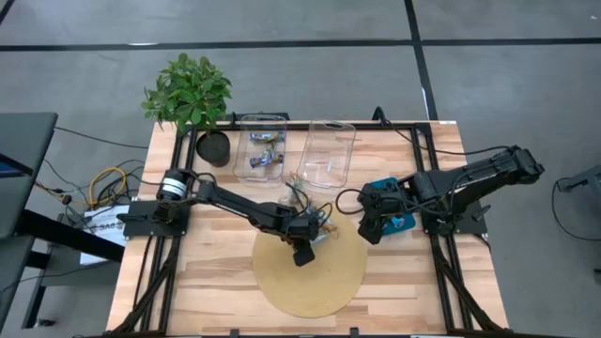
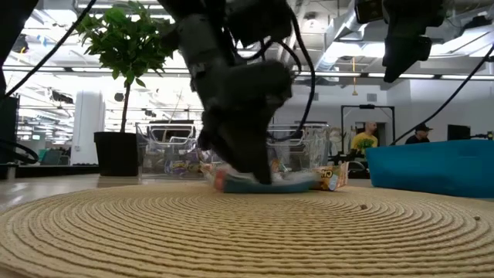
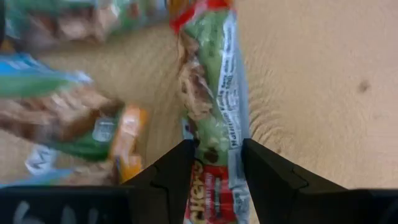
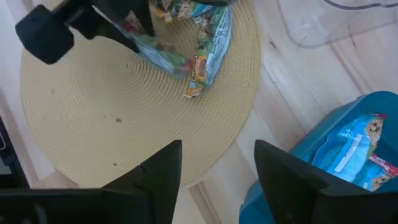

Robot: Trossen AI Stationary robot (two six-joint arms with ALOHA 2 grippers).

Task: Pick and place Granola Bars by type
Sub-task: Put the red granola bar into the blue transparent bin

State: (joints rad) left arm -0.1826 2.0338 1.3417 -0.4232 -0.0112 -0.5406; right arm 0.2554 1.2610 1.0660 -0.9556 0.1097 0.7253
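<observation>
- My left pincer (image 3: 214, 171) is down on the round mat (image 1: 310, 282), its 2 fingers (image 3: 168, 171) set either side of 1 green bar (image 3: 211, 93) with red ends. The bar lies lengthwise through the gap, so I judge this to be the grasp for lifting it; the fingers look close against the wrapper, but I cannot tell if they have truly pinched it.
- I came at it end-on, probably because the other bars (image 4: 199, 37) crowd 1 side of it in a loose pile on the mat's far edge. An orange-ended one (image 3: 109, 127) lies just beside my finger and could be dragged along.
- My right pincer (image 4: 214, 171) hangs with its fingers wide and nothing between them, above the mat's edge next to the teal tray (image 1: 390, 211). It waits there, I judge, to keep out of my left arm's path.
- The tray already holds blue-wrapped bars (image 4: 357, 149), so that looks like 1 type's place.
- 2 clear bins (image 1: 326, 155) stand behind the pile; the left 1 (image 1: 260, 145) has a few wrapped things inside.
- In the way: the pile itself, and the bins' walls close behind it. A potted plant (image 1: 192, 94) sits at the far left corner, well clear.
</observation>
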